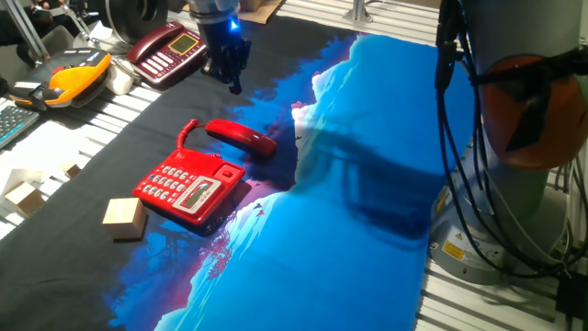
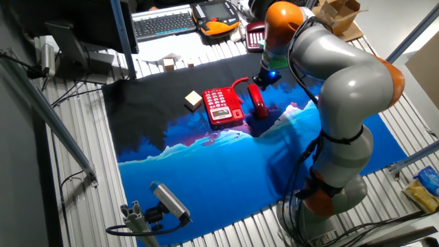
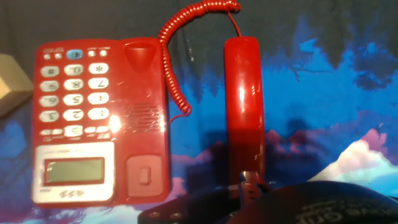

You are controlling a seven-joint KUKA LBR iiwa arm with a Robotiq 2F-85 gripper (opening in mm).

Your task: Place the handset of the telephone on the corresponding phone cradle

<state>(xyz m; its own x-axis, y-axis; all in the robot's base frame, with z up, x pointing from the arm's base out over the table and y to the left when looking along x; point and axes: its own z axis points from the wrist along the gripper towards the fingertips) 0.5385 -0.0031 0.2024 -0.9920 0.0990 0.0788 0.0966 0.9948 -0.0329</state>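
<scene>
Handset off its cradle, hand above

The handset (image 3: 244, 106) lies beside the telephone (image 3: 102, 118), cord-tethered, cradle bare; the hand (image 1: 227, 66) hovers empty, its opening unclear.

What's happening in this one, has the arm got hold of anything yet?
Not yet. The gripper hangs above the cloth-covered table, holding nothing; whether its jaws are open I can't tell. The bright red handset lies off its cradle, flat on the cloth just beside the red telephone, joined to it by its coiled cord. The cradle side of the telephone is bare. A darker maroon phone sits further back, and a wooden block lies near the red telephone.
</scene>
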